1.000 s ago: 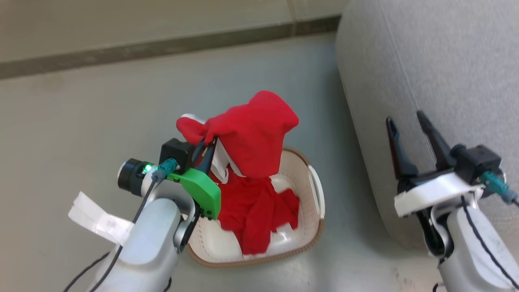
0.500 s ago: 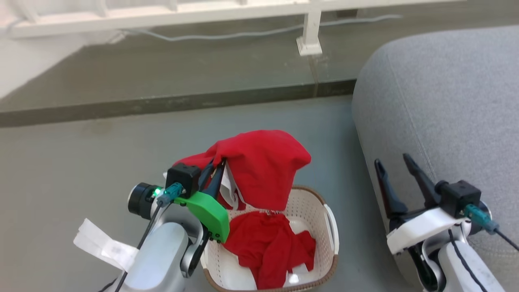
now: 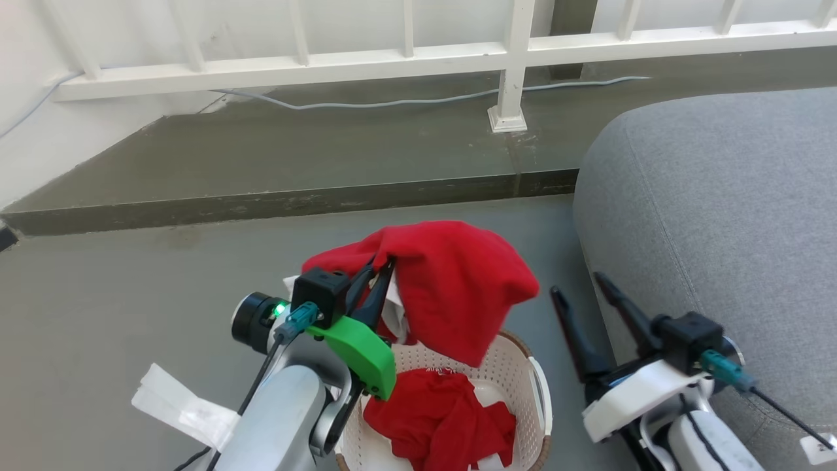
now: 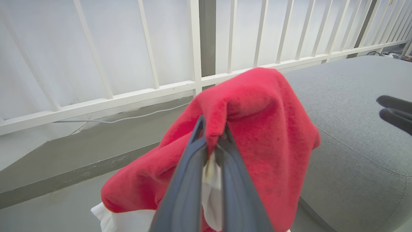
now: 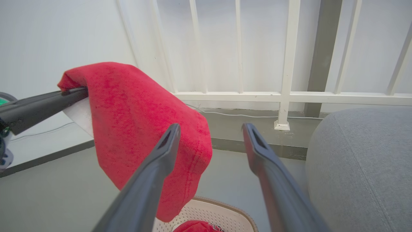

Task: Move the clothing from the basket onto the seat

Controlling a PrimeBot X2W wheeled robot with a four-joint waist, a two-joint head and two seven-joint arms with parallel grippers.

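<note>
Looking down from the head view, I count two red pieces: the hanging cloth [image 3: 458,288] is mid-frame above the one basket [image 3: 537,392], and the second cloth [image 3: 444,418] lies inside it at the bottom. The left gripper [image 3: 379,278] reaches up, clamped on the hanging cloth. The right gripper [image 3: 577,285] points up at lower right (fingers apart, holding nothing) beside the grey seat [image 3: 719,229]. Left wrist view: both fingers squeeze a red fold, centre. Right wrist view: two fingers spread at the bottom.

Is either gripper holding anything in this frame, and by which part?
The left gripper is shut on a red garment, pinching a bunched fold at its top; the rest drapes above the basket. The right gripper is open, empty.
</note>
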